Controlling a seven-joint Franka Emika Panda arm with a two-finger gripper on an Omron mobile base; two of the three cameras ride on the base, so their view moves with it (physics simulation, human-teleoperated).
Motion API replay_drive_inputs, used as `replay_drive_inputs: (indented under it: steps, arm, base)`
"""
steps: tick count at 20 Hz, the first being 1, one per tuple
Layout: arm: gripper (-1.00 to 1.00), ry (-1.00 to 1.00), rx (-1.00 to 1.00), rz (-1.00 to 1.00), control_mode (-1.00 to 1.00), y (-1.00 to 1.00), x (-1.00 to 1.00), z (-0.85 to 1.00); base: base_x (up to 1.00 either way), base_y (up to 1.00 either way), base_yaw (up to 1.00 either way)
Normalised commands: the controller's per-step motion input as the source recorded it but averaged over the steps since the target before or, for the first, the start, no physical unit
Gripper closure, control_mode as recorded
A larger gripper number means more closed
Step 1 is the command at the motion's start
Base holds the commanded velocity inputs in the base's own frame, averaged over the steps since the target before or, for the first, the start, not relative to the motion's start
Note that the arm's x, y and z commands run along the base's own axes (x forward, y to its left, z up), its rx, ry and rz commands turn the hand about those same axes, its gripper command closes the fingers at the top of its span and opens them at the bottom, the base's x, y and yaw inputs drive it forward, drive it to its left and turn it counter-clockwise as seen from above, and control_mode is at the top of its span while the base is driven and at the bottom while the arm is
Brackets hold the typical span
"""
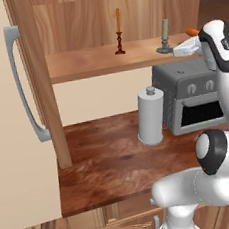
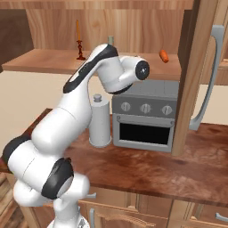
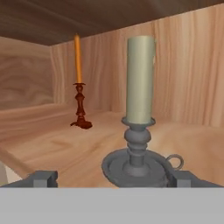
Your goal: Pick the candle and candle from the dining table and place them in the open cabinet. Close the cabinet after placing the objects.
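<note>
Both candles stand upright on the inner shelf [image 1: 90, 61] of the open cabinet. The thin orange taper [image 1: 119, 33] [image 3: 78, 59] on its dark red holder is further in. The beige candle [image 1: 165, 30] [image 3: 140, 78] sits on a grey round base [image 3: 135, 164] near the shelf's front. My gripper [image 3: 116, 178] [image 1: 168, 50] is open, level with that base, one fingertip [image 3: 43, 178] on each side and apart from it. In the right base view my arm hides the hand; the taper [image 2: 78, 29] and the beige candle's top [image 2: 110, 40] show. The cabinet door [image 1: 31, 70] [image 2: 196, 67] stands wide open. The dining table is out of view.
Below the shelf, a wood counter [image 1: 107, 162] carries a grey toaster oven [image 1: 190, 95] [image 2: 144, 116] and a white paper towel roll [image 1: 150, 115] [image 2: 99, 122]. A small orange object [image 1: 191, 31] [image 2: 164, 55] lies on the shelf beside my hand. The door's grey bar handle [image 1: 23, 86] juts outward.
</note>
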Motion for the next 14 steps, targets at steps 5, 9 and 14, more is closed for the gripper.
replay_drive_inputs:
  steps: [5,9,14]
  arm:
    - [-1.0,0.0,0.0,-0.07,-1.0,0.0,-0.81,0.0]
    - [-1.0,0.0,0.0,-0.04,-1.0,0.0,-0.81,-0.29]
    - [-1.0,0.0,0.0,-0.01,-1.0,0.0,-0.72,-0.47]
  base:
    - [0.0,0.0,0.0]
    - [0.0,0.0,0.0]
    - [0.0,0.0,0.0]
